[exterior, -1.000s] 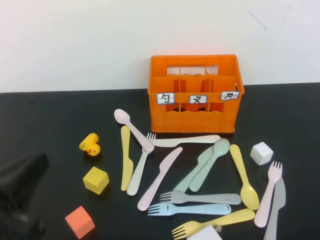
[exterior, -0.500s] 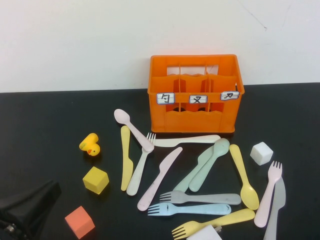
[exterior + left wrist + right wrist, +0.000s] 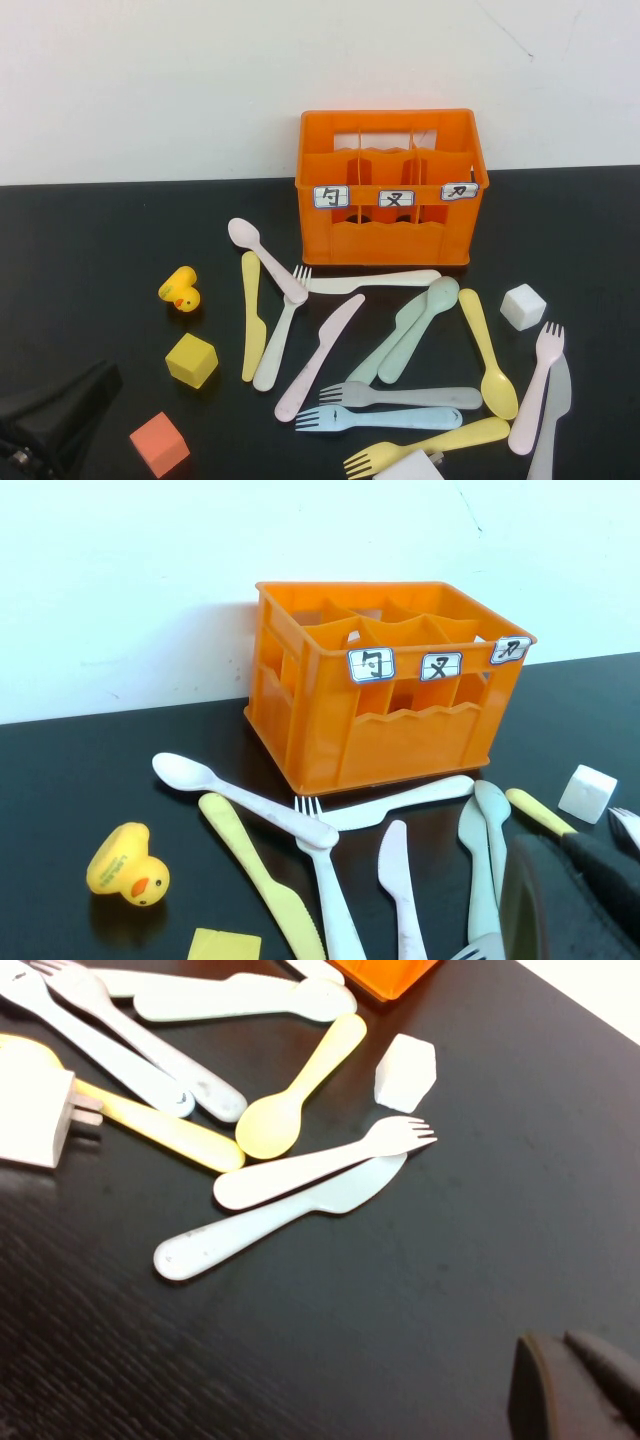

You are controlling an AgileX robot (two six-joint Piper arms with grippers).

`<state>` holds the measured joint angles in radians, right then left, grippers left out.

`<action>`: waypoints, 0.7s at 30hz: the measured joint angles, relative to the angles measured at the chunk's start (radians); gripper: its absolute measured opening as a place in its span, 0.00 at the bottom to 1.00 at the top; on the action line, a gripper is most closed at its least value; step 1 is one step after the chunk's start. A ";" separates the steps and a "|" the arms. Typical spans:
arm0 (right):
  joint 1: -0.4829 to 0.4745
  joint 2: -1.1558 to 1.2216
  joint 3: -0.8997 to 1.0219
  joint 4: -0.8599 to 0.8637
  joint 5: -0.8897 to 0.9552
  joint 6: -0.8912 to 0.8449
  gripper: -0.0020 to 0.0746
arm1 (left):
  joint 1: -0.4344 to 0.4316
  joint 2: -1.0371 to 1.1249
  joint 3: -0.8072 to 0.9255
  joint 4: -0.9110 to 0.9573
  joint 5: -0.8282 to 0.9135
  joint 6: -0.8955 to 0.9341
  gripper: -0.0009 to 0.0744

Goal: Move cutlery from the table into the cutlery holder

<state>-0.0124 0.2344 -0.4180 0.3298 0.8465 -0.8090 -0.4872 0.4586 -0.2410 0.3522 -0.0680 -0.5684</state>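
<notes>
Across the black table (image 3: pixel 90 230), from about 9 o'clock round to 4 o'clock of the orange cutlery holder (image 3: pixel 390 190), we see all the cutlery (image 3: pixel 400 395) lying loose: the pink spoon (image 3: pixel 268 262), yellow knife (image 3: pixel 251 315), white fork (image 3: pixel 280 330), pink knife (image 3: pixel 320 357), white knife (image 3: pixel 372 281), mint spoon, mint knife (image 3: pixel 415 330), grey fork (image 3: pixel 400 396), blue fork (image 3: pixel 378 418), yellow fork (image 3: pixel 425 444), yellow spoon (image 3: pixel 488 352), pink fork (image 3: pixel 536 388) and grey knife (image 3: pixel 552 420). The compartments we can see into look empty, so we judge the sorting not yet begun, with every piece left to lift. Our left claw (image 3: pixel 575 900) sits low at 7 o'clock of the table, near the orange cube (image 3: pixel 159 443), holding nothing; it is closed. Our right claw (image 3: pixel 575 1385) hovers over bare table near the pink fork and grey knife, also empty, its jaws closed. The duck (image 3: pixel 181 290), yellow cube (image 3: pixel 191 360) and white cube (image 3: pixel 523 306) stay out of the job.
</notes>
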 joint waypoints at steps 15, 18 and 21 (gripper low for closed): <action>0.000 0.000 0.000 0.013 0.000 0.000 0.02 | 0.239 -0.164 0.097 -0.149 0.033 0.123 0.01; 0.000 0.000 0.000 0.013 0.000 0.000 0.02 | 0.312 -0.229 0.145 -0.216 0.042 0.154 0.01; 0.000 0.000 0.000 0.013 0.000 0.000 0.02 | 0.360 -0.293 0.205 -0.256 0.059 0.158 0.01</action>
<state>-0.0124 0.2344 -0.4180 0.3425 0.8465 -0.8090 -0.1267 0.1655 -0.0360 0.0967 -0.0093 -0.4100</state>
